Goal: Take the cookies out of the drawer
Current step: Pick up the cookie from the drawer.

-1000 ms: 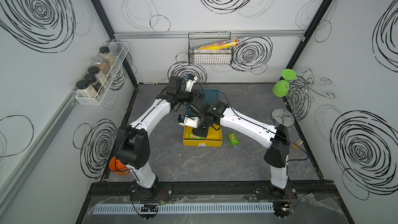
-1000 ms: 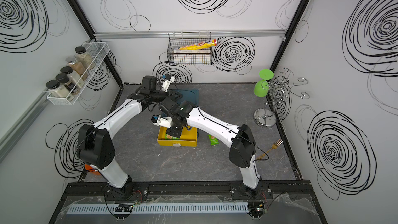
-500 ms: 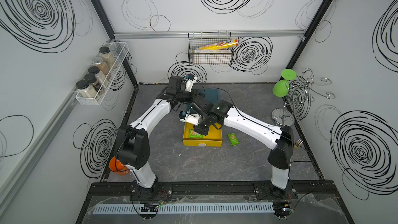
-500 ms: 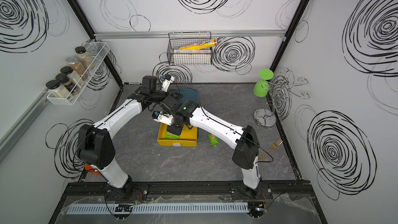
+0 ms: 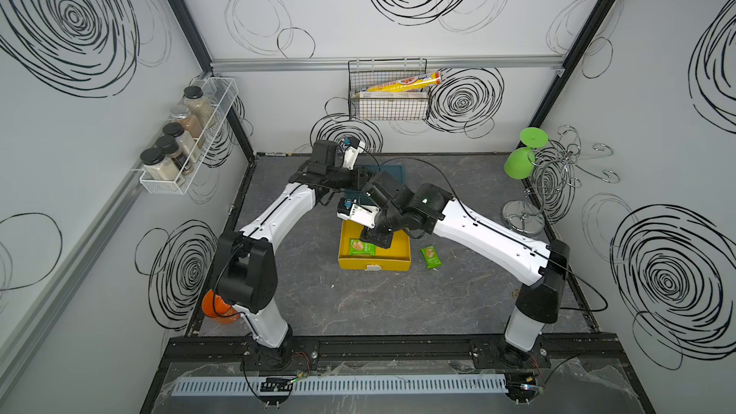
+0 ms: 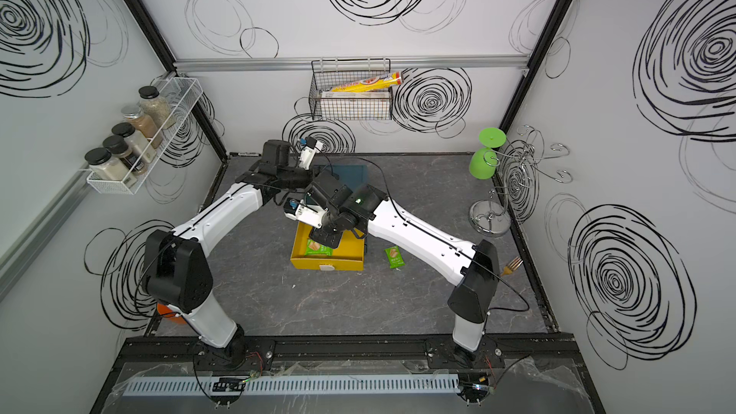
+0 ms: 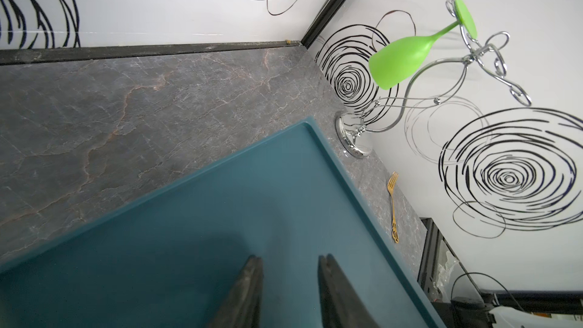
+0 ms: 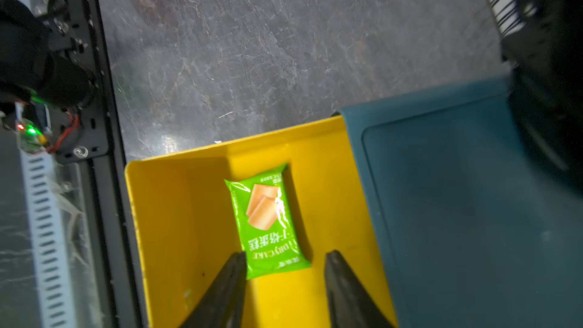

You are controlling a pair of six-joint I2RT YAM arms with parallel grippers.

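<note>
The yellow drawer (image 5: 374, 262) (image 8: 176, 216) stands pulled out of the teal cabinet (image 8: 441, 200) (image 7: 220, 216). One of the cookies, a bright green packet (image 5: 361, 248) (image 6: 318, 248) (image 8: 268, 219), lies flat inside it. A second green packet (image 5: 431, 256) (image 6: 394, 256) lies on the table beside the drawer. My right gripper (image 8: 285, 258) (image 5: 374, 237) hangs open well above the drawer. Its fingers are above the packet, not around it or touching it. My left gripper (image 7: 290, 260) is open over the cabinet's teal top with nothing between its fingers.
A chrome glass rack (image 5: 529, 201) with a green glass (image 5: 519, 161) stands at the right wall. A gold fork (image 7: 392, 206) (image 6: 511, 264) lies near it. An orange object (image 5: 217, 306) sits by the left arm's base. A wire basket (image 5: 388, 109) holding a yellow tube box hangs on the back wall.
My right arm has shifted a little over the drawer, its wrist moving slightly toward the back. The left arm and both green packets stay where they were.
</note>
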